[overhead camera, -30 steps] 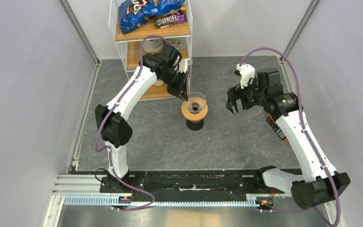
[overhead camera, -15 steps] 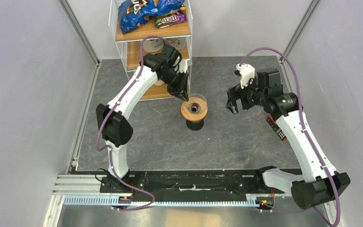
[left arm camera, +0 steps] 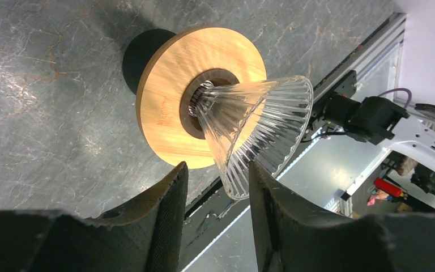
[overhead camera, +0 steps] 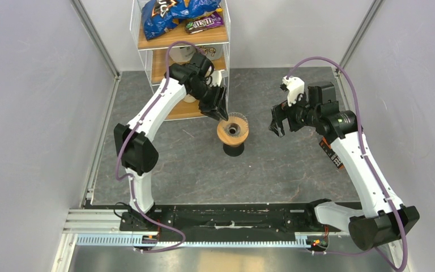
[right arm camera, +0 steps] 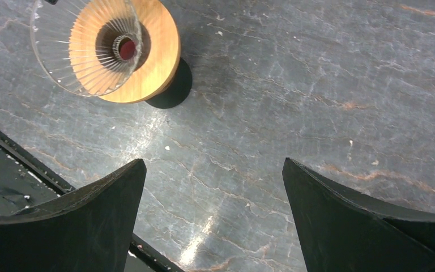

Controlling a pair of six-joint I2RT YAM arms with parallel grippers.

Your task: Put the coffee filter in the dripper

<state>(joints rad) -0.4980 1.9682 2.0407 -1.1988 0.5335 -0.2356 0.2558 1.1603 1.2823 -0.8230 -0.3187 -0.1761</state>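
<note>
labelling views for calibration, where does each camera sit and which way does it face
Top external: above and behind the robot, looking down at the table; both arms show.
Left wrist: on the left arm, facing down; left end effector frames the dripper rim.
Right wrist: facing down at table; right end effector wide open.
Shared: all three show the dripper.
</note>
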